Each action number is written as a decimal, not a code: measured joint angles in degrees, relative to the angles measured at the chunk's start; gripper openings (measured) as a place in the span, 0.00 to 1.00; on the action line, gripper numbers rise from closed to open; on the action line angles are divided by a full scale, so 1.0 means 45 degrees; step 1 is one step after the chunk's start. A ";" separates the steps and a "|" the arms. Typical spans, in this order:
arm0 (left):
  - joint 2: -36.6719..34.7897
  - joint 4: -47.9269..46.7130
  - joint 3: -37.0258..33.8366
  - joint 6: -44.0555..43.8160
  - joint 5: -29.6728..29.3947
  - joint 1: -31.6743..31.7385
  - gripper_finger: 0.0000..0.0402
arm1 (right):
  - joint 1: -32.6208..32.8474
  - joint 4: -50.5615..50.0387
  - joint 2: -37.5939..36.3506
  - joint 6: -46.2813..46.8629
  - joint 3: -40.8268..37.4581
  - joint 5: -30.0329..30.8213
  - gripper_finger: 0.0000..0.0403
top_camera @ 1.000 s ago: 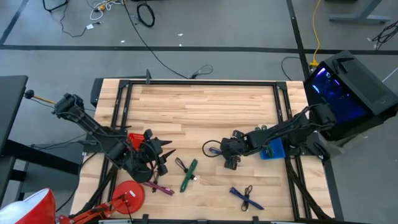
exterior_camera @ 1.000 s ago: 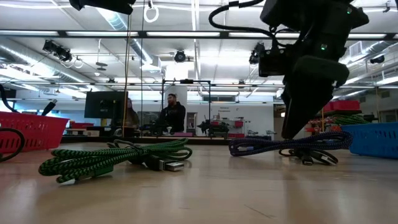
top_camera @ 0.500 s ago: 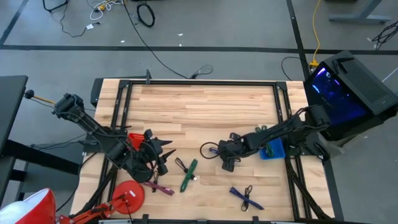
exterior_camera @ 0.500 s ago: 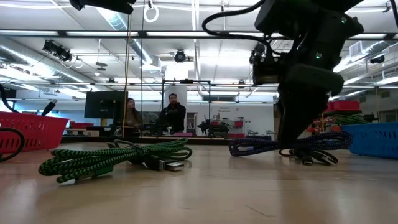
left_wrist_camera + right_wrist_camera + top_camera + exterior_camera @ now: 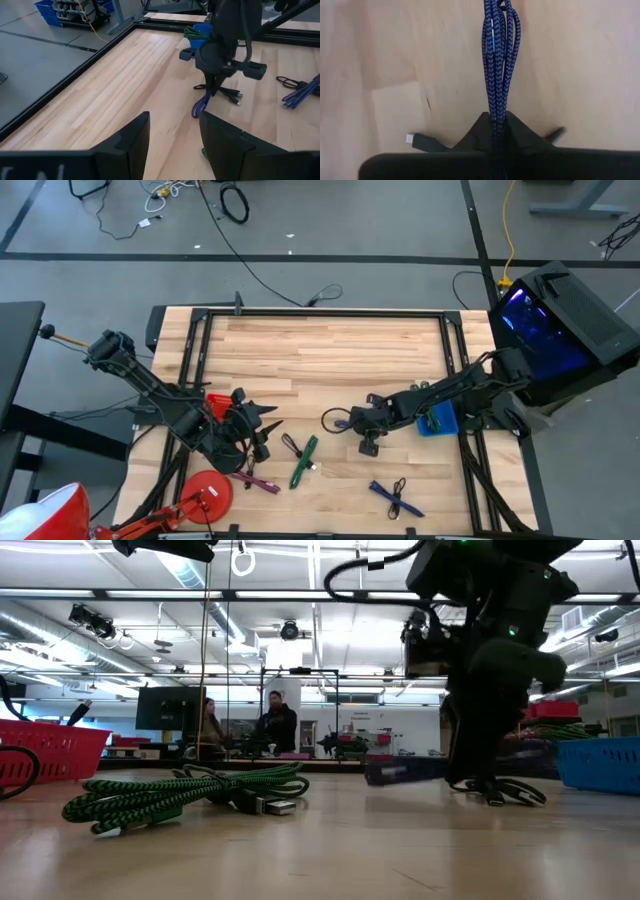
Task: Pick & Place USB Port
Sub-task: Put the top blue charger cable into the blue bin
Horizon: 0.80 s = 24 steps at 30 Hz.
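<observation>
Now: right pincer (image 5: 496, 131) pinched blue braided USB cable (image 5: 496, 60) on wooden surface (image 5: 330, 355) | left pincer (image 5: 172, 145) spread, waiting near green cable (image 5: 303, 462).

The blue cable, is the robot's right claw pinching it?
Touching. In the right wrist view, the braided blue cable runs straight into the closed dark fingers of the right gripper, which squeeze its strands together.

Grey floor (image 5: 330, 240), ceiling strip lights (image 5: 330, 595)
</observation>
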 joint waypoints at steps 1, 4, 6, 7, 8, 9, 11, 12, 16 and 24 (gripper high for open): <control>0.0000 -0.0008 0.0000 0.0000 -0.0004 0.0000 0.44 | -0.0077 -0.0108 -0.0284 -0.0005 0.0004 0.0000 0.03; -0.0002 -0.0005 0.0000 0.0003 -0.0055 0.0000 0.44 | -0.0255 -0.0441 -0.1429 -0.0009 0.0004 0.0292 0.03; -0.0004 0.0000 0.0000 -0.0009 -0.0096 0.0000 0.44 | -0.0351 -0.1052 -0.2438 0.0109 0.0041 0.0793 0.03; -0.0004 0.0004 0.0000 -0.0005 -0.0101 0.0000 0.44 | -0.0366 -0.1529 -0.2967 0.0311 0.0101 0.1190 0.03; -0.0004 0.0026 0.0000 -0.0010 -0.0101 0.0000 0.44 | -0.0368 -0.2004 -0.3526 0.0550 0.0138 0.1674 0.03; 0.0001 0.0050 0.0000 -0.0011 -0.0101 0.0000 0.44 | -0.0334 -0.2517 -0.4106 0.0913 0.0140 0.2162 0.03; -0.0002 0.0063 0.0000 -0.0015 -0.0096 0.0000 0.44 | -0.0136 -0.3738 -0.5239 0.1927 0.0145 0.3160 0.03; -0.0004 0.0076 0.0000 -0.0015 -0.0096 0.0000 0.44 | 0.0083 -0.4394 -0.5758 0.2613 0.0145 0.3803 0.03; -0.0004 0.0087 0.0000 -0.0015 -0.0096 0.0000 0.44 | 0.1475 -0.7139 -0.7609 0.5895 0.0145 0.5980 0.03; 0.0000 0.0087 0.0000 -0.0019 -0.0130 0.0000 0.44 | 0.4740 -1.2444 -0.8475 1.4421 0.0145 0.9312 0.03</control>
